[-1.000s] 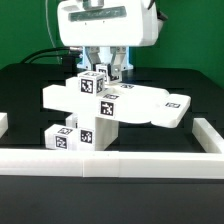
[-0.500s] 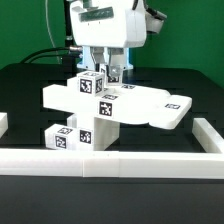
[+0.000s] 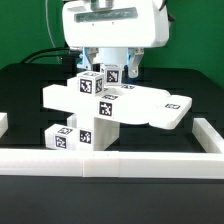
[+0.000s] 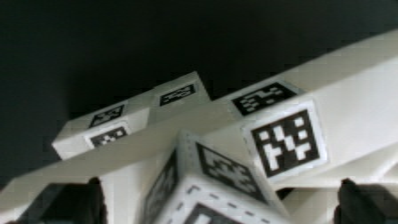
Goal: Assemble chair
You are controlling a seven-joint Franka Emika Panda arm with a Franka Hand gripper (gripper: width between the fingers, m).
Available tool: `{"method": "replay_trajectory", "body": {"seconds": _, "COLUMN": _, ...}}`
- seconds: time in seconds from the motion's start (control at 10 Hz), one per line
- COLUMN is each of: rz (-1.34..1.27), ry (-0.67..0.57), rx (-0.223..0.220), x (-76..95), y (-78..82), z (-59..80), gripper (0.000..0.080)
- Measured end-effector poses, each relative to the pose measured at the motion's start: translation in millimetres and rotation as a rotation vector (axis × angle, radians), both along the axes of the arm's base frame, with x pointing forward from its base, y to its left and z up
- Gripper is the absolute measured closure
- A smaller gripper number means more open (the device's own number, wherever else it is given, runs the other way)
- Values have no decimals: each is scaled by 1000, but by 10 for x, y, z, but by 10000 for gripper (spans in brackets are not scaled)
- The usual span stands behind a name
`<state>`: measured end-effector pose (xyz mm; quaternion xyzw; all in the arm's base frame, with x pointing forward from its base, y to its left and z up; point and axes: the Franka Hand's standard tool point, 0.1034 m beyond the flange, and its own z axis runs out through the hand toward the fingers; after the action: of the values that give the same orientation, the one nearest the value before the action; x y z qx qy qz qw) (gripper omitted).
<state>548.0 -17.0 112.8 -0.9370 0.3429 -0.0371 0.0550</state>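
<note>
End effector: the end effector point(image 3: 110, 70) hangs just above the upper rear of the chair point(image 3: 105, 105), fingers pointing down.
Bearing: the chair lies straight below and slightly toward the camera from the end effector; the tagged post point(image 3: 96, 83) rising from the seat is the nearest part.
Jaws: in the wrist view two dark fingertips point(image 4: 68, 205) stand wide apart, one either side of the post's upper end point(image 4: 222, 190); nothing is held, and I cannot tell whether either finger touches it.
Long axis: the post stands upright; the flat seat point(image 3: 140, 103) runs across the exterior view, left to right.
Arm: only one arm, so no choice of nearer side.
Chair position: mid-table point(image 3: 30, 80), behind the white front wall point(image 3: 110, 163), with the seat carried on white blocks below.
Look: white, blocky parts with black-and-white tags on several faces; the seat's end on the exterior view's right is rounded with a notch.
Judgement: the coming move likely turns on lowering straight down so the jaws close across the post.
</note>
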Motion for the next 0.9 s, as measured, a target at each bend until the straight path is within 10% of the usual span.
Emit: {"method": "replay_trajectory", "body": {"seconds": 0.9, "rz": 680, "ry": -27, "rx": -110, "x": -15, "y": -22, "z": -13, "gripper": 150}}
